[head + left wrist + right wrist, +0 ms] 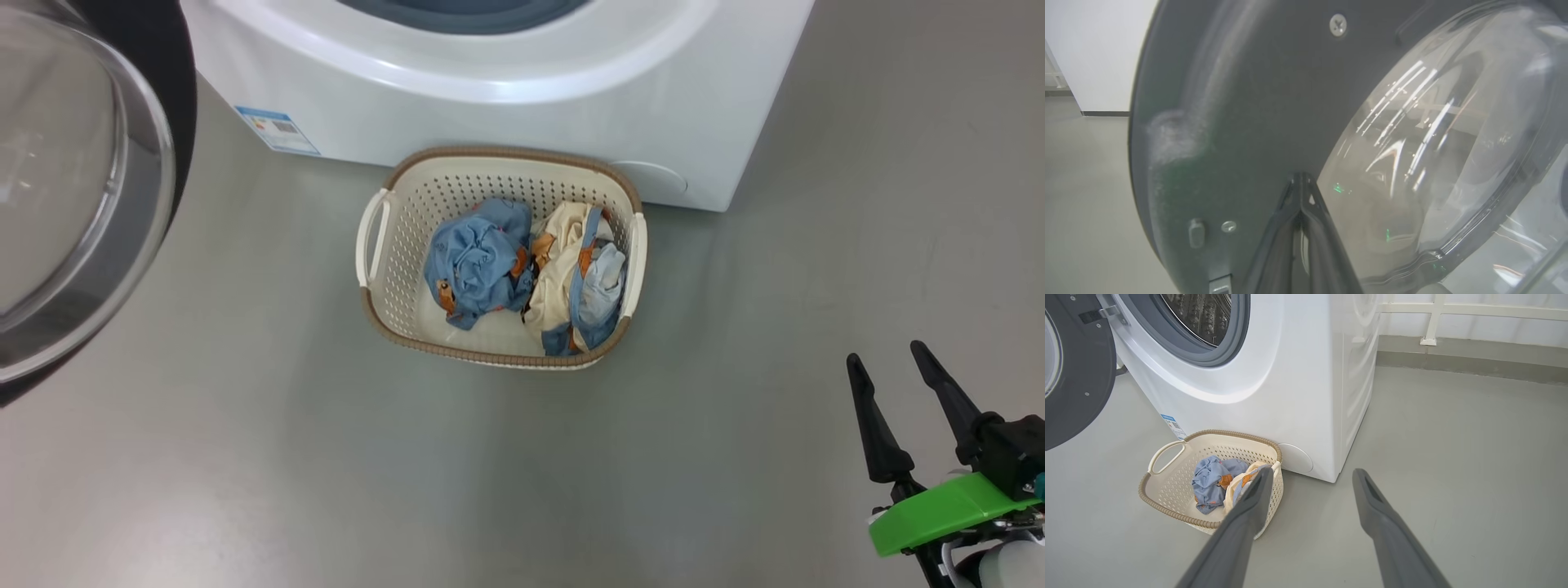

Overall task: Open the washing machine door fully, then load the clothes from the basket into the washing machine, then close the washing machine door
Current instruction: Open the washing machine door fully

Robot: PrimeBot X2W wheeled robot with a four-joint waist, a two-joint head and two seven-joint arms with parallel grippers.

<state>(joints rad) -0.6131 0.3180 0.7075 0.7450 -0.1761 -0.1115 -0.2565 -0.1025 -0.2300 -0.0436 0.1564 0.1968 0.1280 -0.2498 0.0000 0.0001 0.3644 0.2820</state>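
White plastic makes up the washing machine (490, 106), which stands at the far side of the grey floor (245, 457) with its round opening uncovered. In the right wrist view the steel drum (1200, 314) shows inside the grey-blue gasket (1237, 339). The washing machine door (73, 188) is swung out to the left, its clear glass bowl facing the robot and its black rim behind.

The basket (424, 212) sits on the floor just in front of the machine, its far rim close against the white front panel, right of a small blue label (277, 131). The clothes (522, 269) lie bunched inside it, the light blue garment (478, 261) to the left and the cream one (563, 269) to the right, touching each other.

The left fingers (1314, 228) are pressed together with nothing between them. Their tips point at the door's dark inner face, just beside the edge of the glass, but contact cannot be told. The right fingers (873, 425) are spread wide and empty at the near right, well apart from the basket.
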